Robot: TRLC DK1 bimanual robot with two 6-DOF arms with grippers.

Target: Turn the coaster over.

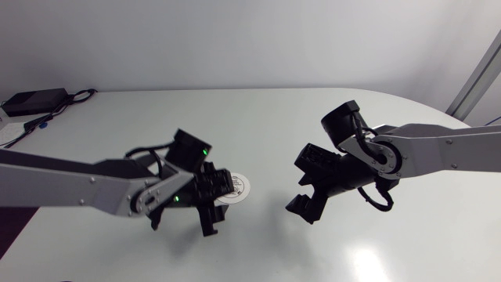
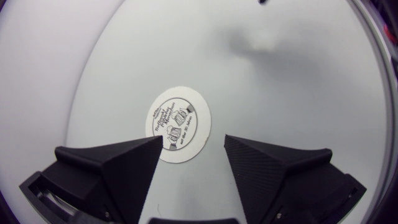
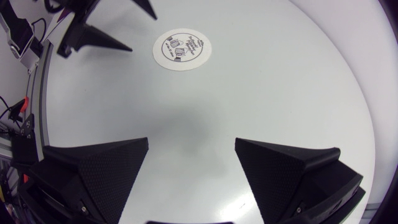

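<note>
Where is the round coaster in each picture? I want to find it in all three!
Head view: coaster near the middle of the table, partly behind the left gripper.
Left wrist view: coaster just ahead of that gripper's open fingers.
Right wrist view: coaster far ahead of the right gripper.
Shared landmark: the left gripper, beside the coaster in every view.
</note>
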